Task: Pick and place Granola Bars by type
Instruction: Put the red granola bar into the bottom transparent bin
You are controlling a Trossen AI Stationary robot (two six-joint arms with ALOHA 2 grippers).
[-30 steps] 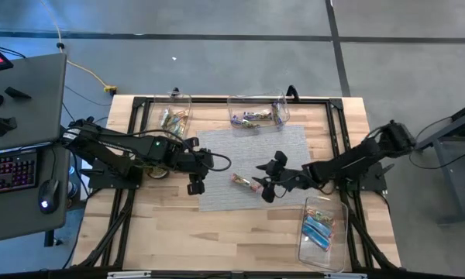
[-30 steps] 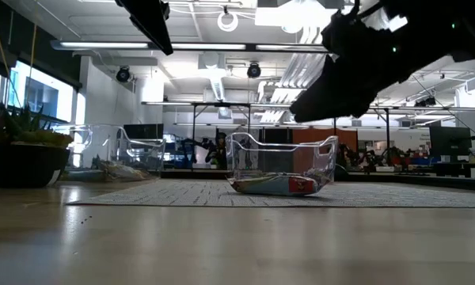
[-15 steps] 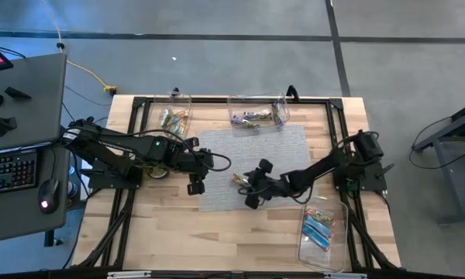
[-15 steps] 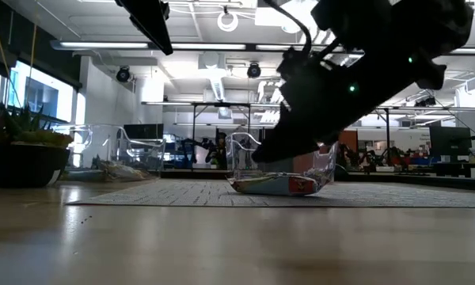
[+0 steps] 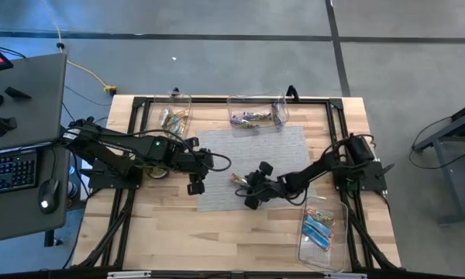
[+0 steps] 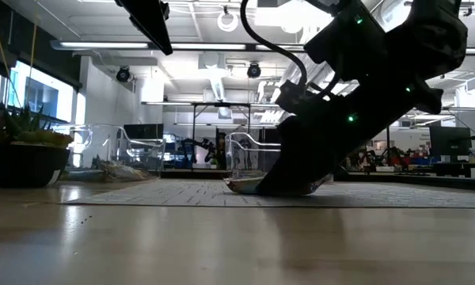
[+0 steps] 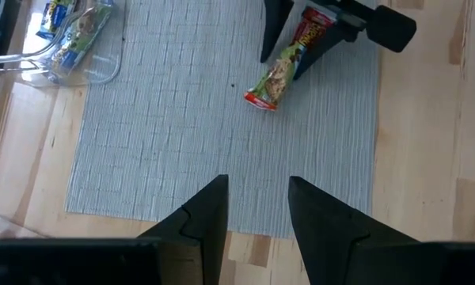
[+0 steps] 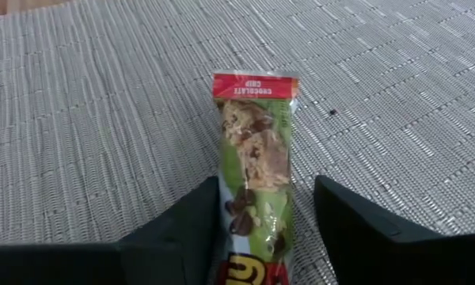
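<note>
Right wrist view: bar (image 8: 255, 150) mid-mat (image 8: 103, 119).

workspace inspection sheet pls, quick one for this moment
surface: wooden table with a grey mat in the middle
job's things: one green and red bar on the mat; more bars in three clear bins
clutter: potted plant at the table's left side
grippers: right gripper open, fingers straddling the bar; left gripper open, empty, over the mat's left edge
cables: yellow cable on the floor
surroundings: desk with keyboard and mouse beside the table
</note>
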